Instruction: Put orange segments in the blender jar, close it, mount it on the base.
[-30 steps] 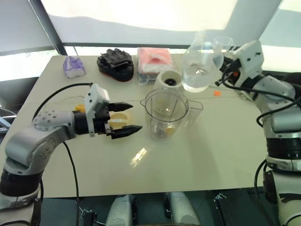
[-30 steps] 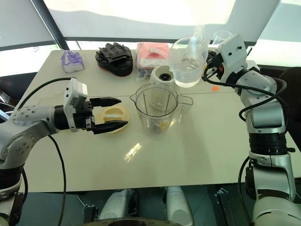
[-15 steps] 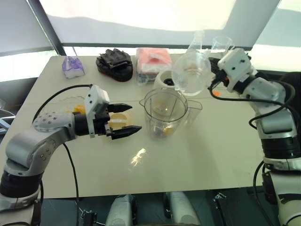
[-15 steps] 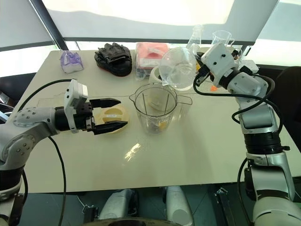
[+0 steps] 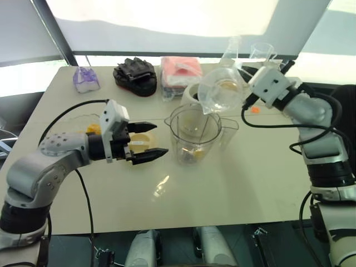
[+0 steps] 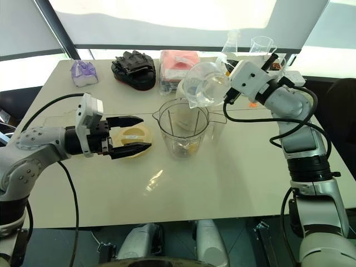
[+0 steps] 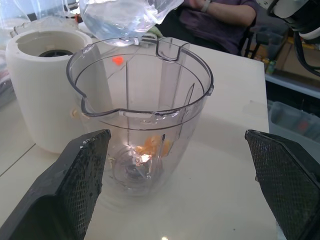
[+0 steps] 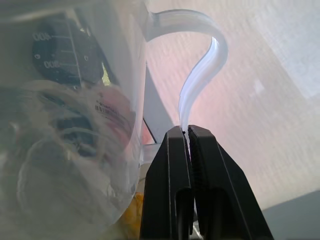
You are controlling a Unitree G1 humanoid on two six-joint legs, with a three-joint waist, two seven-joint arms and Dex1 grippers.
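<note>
The blender jar (image 5: pixel 194 136) stands upright and lidless at mid-table, with a few orange segments (image 7: pixel 155 145) around the blade at its bottom. Directly behind it sits the cream-white base (image 7: pixel 42 90), its dark socket facing up. My left gripper (image 5: pixel 157 139) is open, level with the jar and just to its left, its fingers (image 7: pixel 85 170) pointing at the jar without touching it. My right gripper (image 8: pixel 188 131) is shut on the handle of a clear glass jug (image 5: pixel 219 92) holding water, which is tilted above the jar's far rim.
A flat cream lid (image 5: pixel 142 140) lies under my left gripper. Along the back edge are a purple-filled glass (image 5: pixel 86 79), black gloves (image 5: pixel 136 75), a pink packet (image 5: pixel 181 71) and glass flasks (image 5: pixel 261 53). A tiny orange scrap (image 5: pixel 256 109) lies right of the base. A person (image 7: pixel 220 12) sits beyond the table.
My right gripper has rolled and shifted left, bringing the jug from beside the base to a tilt over the jar's rim. The left gripper has stayed put.
</note>
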